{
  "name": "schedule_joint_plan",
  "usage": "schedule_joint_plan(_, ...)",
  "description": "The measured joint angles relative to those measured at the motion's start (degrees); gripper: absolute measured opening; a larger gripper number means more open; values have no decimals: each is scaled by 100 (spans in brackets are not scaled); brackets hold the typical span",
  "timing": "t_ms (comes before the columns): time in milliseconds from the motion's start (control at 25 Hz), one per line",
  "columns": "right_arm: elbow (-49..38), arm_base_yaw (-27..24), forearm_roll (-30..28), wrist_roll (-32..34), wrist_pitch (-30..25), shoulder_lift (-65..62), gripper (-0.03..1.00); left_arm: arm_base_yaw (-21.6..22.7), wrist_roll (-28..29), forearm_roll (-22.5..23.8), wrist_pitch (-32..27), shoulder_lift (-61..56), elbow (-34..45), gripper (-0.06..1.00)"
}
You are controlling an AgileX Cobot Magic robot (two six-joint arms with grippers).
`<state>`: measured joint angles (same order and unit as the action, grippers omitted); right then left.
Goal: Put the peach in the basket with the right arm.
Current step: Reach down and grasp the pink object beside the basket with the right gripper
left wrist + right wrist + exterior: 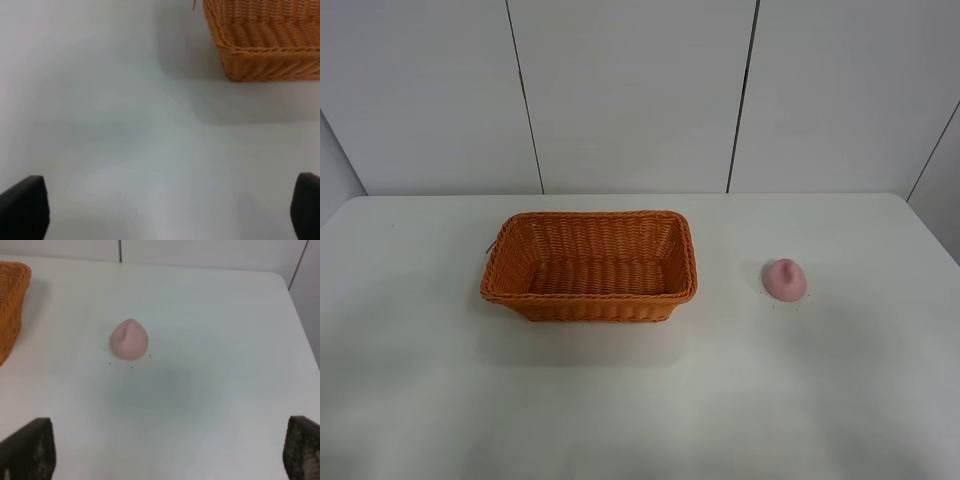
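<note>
We see the peach (786, 279) well right of the basket (595, 306) on the counter (820, 400). Our right claw (165, 447) and left claw (164, 207) hang released.

The basket (590, 306) is orange-brown all over, its wicker woven in fine ribbed rows under a braided rim. The peach (786, 280) is an even, matte pink. The bench (640, 410) is plain white, with tiny dark specks (131, 367) around the peach. The wall (630, 90) behind is pale grey-white, split by thin dark seams. The left end effector (165, 210) and right end effector (165, 452) are black.
</note>
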<state>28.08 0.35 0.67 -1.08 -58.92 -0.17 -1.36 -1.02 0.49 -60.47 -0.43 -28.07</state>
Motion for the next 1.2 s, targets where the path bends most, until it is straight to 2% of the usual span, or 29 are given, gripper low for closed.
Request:
schedule_joint_plan(400, 0, 0, -6, 0, 0, 8, 70, 0, 0, 0, 0, 0, 0, 99)
schedule_joint_plan(560, 108, 0, 10, 108, 0, 646, 70, 0, 0, 0, 0, 0, 0, 99)
schedule_joint_plan(720, 555, 0, 23, 108, 72, 2176, 70, 0, 0, 0, 0, 0, 0, 99)
schedule_joint_plan(1000, 1791, 0, 23, -118, 596, 5459, 70, 0, 0, 0, 0, 0, 0, 99)
schedule_joint_plan(1120, 2562, 0, 30, -194, 869, 6997, 70, 0, 0, 0, 0, 0, 0, 99)
schedule_joint_plan(1200, 3417, 0, 30, -211, 889, 8259, 70, 0, 0, 0, 0, 0, 0, 99)
